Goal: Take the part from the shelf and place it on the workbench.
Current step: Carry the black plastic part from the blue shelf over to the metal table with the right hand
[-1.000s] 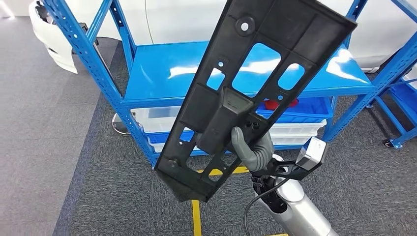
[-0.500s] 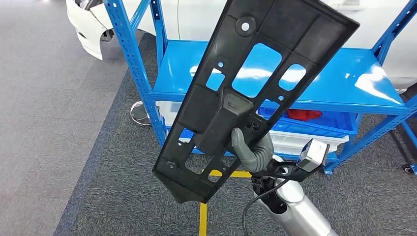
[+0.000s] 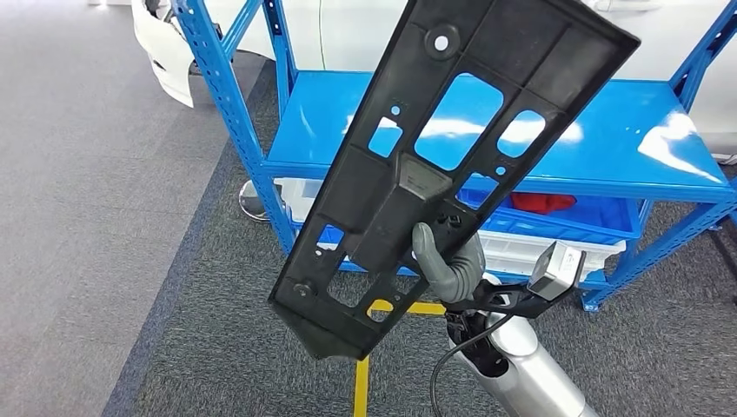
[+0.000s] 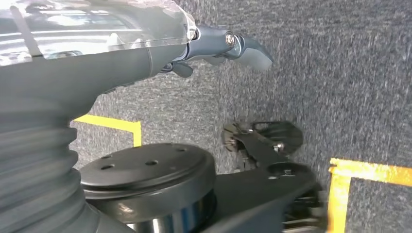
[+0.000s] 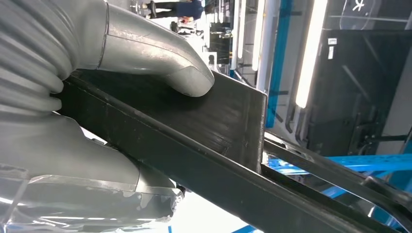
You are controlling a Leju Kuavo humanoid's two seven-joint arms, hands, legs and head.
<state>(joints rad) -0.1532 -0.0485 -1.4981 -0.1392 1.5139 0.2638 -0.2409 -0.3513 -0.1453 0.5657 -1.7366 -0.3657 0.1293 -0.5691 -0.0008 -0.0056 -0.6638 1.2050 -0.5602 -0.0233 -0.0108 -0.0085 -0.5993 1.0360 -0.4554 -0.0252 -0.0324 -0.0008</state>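
A long black plastic part (image 3: 452,165) with several cut-outs stands tilted in front of me in the head view, its top leaning right. My right hand (image 3: 448,261) grips it near its lower middle, thumb pressed on the front face. In the right wrist view the thumb (image 5: 160,58) lies on the part's flat black surface (image 5: 214,121). My left hand (image 4: 214,46) hangs low over the carpet with its fingers slightly apart and nothing in it.
A blue steel shelf (image 3: 608,130) stands behind the part, with white bins (image 3: 521,248) and a blue bin holding something red (image 3: 543,202) on its lower level. Grey carpet with a yellow floor line (image 3: 361,391) lies below. A white car body (image 3: 165,52) stands at the back left.
The whole scene has slid rightward in the head view, so the camera has turned. The part stays in my right hand's grip, almost the same in the picture.
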